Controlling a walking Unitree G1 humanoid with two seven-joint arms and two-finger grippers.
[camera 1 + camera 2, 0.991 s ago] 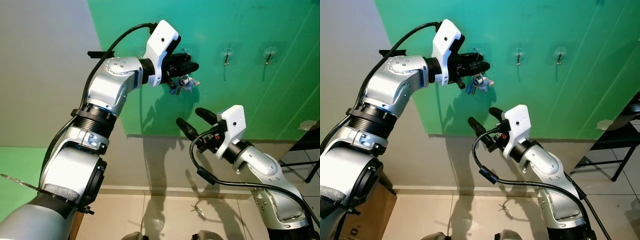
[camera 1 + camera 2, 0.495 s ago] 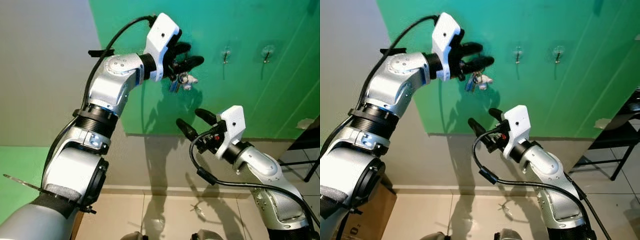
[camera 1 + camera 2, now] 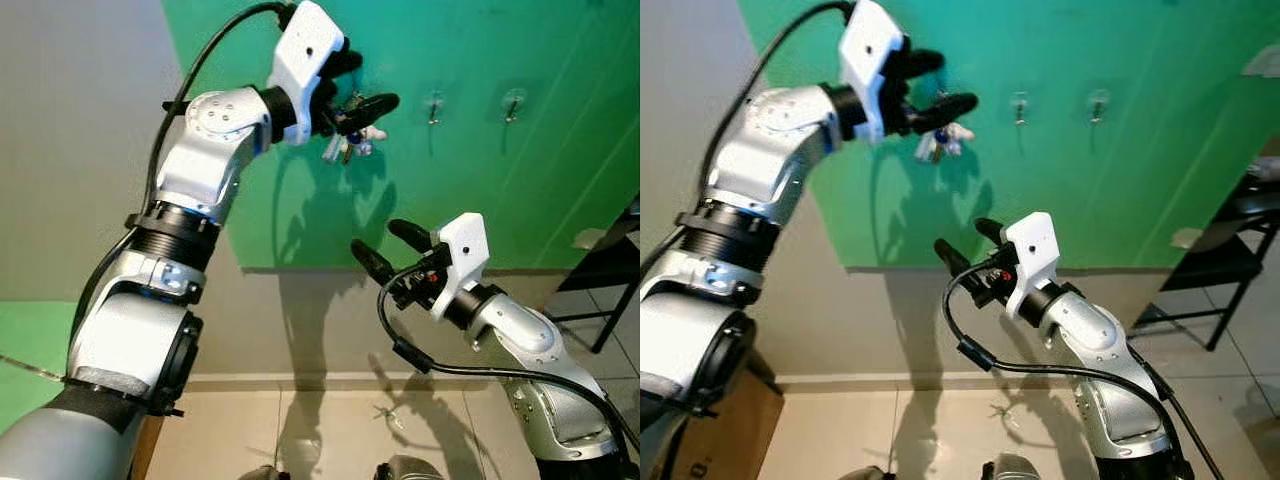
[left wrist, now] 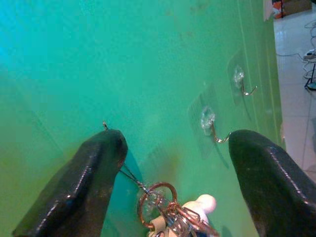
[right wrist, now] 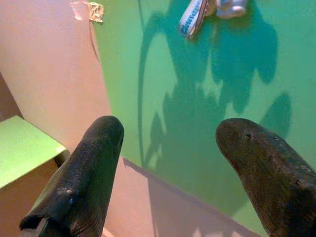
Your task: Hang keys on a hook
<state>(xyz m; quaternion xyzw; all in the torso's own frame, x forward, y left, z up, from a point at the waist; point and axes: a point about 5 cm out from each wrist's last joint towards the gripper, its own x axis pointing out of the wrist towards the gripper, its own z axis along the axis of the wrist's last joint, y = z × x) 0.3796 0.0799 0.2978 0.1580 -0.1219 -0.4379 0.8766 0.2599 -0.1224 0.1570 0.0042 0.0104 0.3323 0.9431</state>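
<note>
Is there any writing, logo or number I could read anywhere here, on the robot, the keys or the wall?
None can be read.
The keys hanging by the left tool have a blue tag, too small to read any print.
The torn paper scrap on the wall is blurred; no text legible.
The right tool bears no marking.

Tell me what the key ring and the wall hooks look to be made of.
Key ring: thin metal wire with a coppery, shiny finish, judging by its glints; the keys on it look metallic too.

Wall hooks: each a slim bent metal wire, silvery, set in a clear glossy pad, probably plastic adhesive, since the green wall shows through it.

The open left gripper frames both.
</note>
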